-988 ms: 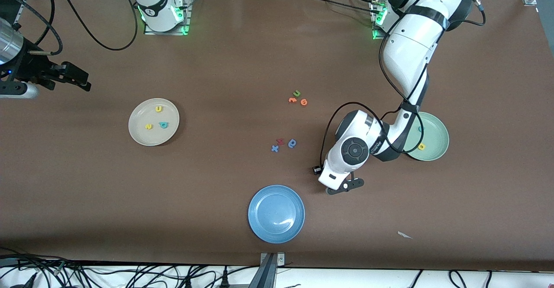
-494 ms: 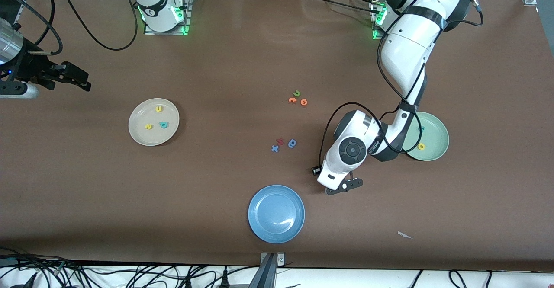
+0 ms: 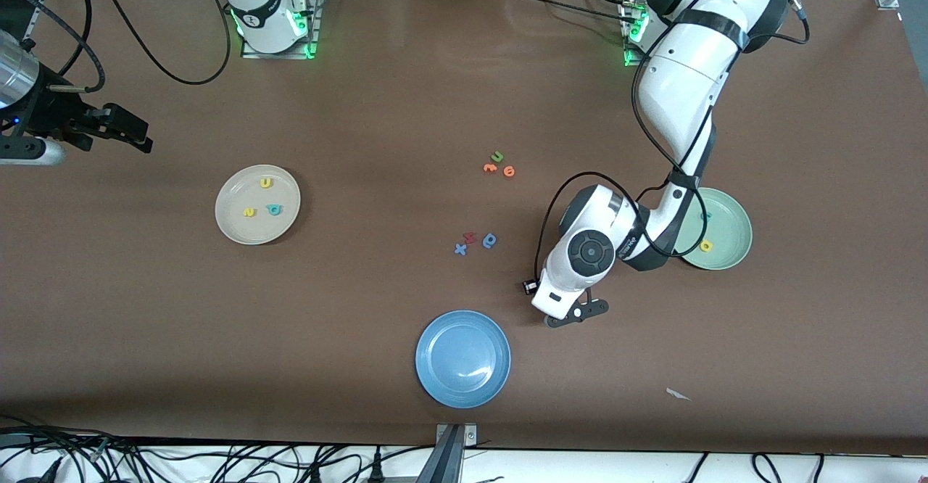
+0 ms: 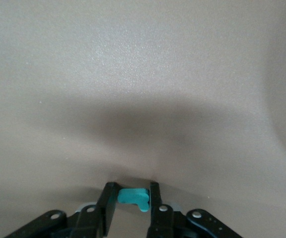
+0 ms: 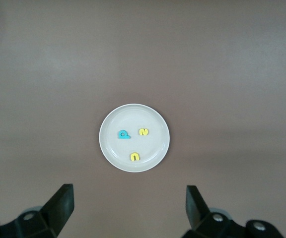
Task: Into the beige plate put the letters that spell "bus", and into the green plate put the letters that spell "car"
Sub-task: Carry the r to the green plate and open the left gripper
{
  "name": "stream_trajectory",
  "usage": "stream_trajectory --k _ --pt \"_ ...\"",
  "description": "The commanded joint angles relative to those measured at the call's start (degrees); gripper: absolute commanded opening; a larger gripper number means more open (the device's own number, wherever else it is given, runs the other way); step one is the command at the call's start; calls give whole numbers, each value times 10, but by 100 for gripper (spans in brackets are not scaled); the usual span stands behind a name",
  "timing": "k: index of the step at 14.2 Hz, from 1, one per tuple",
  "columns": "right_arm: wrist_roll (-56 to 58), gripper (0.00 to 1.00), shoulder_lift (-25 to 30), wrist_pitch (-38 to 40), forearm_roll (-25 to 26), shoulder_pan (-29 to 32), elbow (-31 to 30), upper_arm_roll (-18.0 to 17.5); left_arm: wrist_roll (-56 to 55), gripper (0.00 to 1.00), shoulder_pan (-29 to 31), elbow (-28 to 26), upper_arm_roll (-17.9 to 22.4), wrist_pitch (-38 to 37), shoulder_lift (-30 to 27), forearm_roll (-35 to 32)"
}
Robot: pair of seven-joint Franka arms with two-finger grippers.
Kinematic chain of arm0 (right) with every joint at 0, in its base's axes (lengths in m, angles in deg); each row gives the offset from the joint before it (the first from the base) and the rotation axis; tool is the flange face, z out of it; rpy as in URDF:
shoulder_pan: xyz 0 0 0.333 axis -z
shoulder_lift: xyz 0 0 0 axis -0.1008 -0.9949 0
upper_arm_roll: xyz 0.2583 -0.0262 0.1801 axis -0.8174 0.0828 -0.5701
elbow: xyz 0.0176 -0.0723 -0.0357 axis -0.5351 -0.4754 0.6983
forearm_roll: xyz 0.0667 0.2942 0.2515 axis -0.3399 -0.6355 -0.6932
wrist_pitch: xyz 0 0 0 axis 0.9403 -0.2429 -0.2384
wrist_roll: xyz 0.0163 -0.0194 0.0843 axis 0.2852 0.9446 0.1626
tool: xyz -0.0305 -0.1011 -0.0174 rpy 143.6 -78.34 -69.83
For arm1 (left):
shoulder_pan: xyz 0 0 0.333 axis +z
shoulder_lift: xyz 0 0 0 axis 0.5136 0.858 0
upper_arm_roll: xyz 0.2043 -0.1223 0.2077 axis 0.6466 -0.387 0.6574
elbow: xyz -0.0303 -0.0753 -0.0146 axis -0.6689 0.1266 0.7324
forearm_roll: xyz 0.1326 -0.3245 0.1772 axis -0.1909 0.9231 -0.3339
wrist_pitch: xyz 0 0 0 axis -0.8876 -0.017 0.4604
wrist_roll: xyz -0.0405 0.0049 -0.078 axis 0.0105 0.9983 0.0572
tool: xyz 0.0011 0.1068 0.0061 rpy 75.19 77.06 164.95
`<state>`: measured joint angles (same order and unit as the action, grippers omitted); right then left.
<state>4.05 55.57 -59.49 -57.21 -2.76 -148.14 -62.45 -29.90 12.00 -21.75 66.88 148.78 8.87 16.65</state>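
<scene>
The left gripper [image 4: 131, 210] is low over bare table, between the blue plate [image 3: 462, 358] and the green plate [image 3: 728, 240], with its fingers [image 4: 109, 203] clamped on a small teal letter [image 4: 133, 198]. The wrist view shows the letter pinched between both pads. Its shape suggests the r, though this cannot be confirmed from the visible part.

The right gripper [image 5: 130, 206] waits at the right arm's end of the table, held high with its jaws spread wide and nothing between them.

Status of the "bus" set: complete, as far as the views show. The beige plate [image 3: 233, 228] holds the yellow u [image 3: 266, 183], the yellow s [image 3: 249, 212] and the teal b [image 3: 273, 209].

Status of the "car" set: partly done. The green plate holds the yellow a [image 3: 705, 246] and a teal letter [image 3: 707, 215] near the arm (probably the c; the arm covers much of the plate). The remaining letter appears to be the one now gripped.

Distractors stay on the table: the green u [image 3: 496, 156] with two orange letters [image 3: 499, 170] just beside it, and nearer the front camera the blue x [image 3: 460, 249], the red s [image 3: 470, 237] and the blue round letter [image 3: 489, 240].

Remaining work, as judged: lift the gripped letter, carry it over the green plate and release it there.
</scene>
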Motion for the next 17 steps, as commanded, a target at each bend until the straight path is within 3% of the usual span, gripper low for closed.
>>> stream_trajectory --k 1,11,17 --pt "-3 100 -3 9 5 3 10 -5 -8 31 -13 24 10 -7 14 10" --pt "-3 100 -3 9 5 3 11 -5 4 22 -4 23 10 -20 5 4" --pt "-4 100 -3 8 6 3 11 -5 166 19 25 14 21 -136 -41 3"
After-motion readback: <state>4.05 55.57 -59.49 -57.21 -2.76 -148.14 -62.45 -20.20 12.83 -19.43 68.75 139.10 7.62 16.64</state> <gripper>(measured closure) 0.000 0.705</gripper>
